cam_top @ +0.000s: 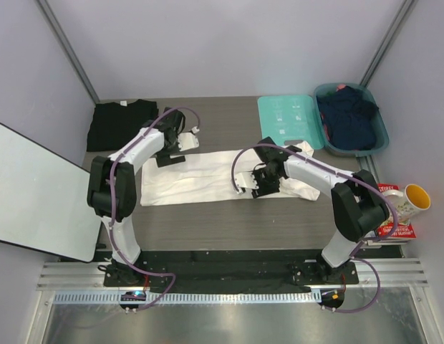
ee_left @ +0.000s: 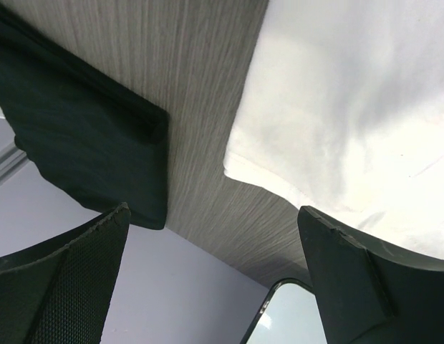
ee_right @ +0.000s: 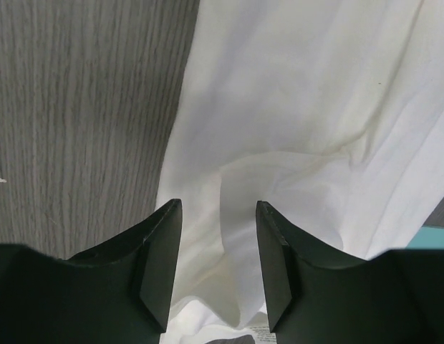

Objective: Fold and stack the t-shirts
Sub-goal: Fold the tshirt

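The white t-shirt lies folded lengthwise into a long strip across the middle of the table. It also shows in the left wrist view and the right wrist view. The black t-shirt lies folded at the back left, and its corner shows in the left wrist view. My left gripper is wide open and empty, above the white shirt's far left corner. My right gripper is open low over the shirt's right part, with a raised fold of white cloth between its fingers.
A flat teal board lies at the back right, beside a teal basket of dark clothes. A yellow-lined mug stands on books at the right edge. A white panel juts out left of the table.
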{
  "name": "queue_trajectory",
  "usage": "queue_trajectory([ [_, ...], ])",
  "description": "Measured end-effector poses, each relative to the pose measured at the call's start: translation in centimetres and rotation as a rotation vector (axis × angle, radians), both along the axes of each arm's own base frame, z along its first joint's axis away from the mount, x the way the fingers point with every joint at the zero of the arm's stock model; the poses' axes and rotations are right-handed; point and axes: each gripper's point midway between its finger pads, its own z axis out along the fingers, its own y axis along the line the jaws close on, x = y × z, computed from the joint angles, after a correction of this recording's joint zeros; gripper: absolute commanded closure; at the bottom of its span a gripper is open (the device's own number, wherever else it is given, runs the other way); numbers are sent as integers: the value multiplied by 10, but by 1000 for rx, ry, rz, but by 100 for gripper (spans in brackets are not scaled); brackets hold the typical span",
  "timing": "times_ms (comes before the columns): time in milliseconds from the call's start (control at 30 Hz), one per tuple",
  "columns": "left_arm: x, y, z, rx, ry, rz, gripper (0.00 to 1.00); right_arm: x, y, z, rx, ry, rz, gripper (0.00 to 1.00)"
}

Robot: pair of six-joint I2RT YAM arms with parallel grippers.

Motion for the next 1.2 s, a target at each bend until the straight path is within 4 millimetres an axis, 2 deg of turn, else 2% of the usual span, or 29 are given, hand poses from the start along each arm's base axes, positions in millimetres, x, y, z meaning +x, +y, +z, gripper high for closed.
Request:
queue_trajectory([
  [200,-6,3,-7,14,18,7,0,12,2,-13,-16,-20,-5,54],
  [300,-6,4,-7,17,16,9,0,16,3,-19,-23,-23,-8,61],
  [400,-5,6,-7,17,12,13,0,18,2,-27,-36,-16,-12,73],
  [433,-4,6,-6,18,11,14,0,19,2,-28,-39,-14,-11,80],
  [533,-4,9,-7,19,10,20,0,23,3,-30,-45,-20,-15,91],
  [633,-4,11,-7,19,10,25,0,27,4,-26,-44,-29,-19,97],
  [800,-3,12,-7,19,9,26,0,31,9,-11,-37,-17,-29,97],
  [1000,-3,12,-8,21,11,24,0,35,23,13,-4,32,-21,91],
  [1200,-3,13,-8,27,11,22,0,18,21,5,-25,145,-6,93],
])
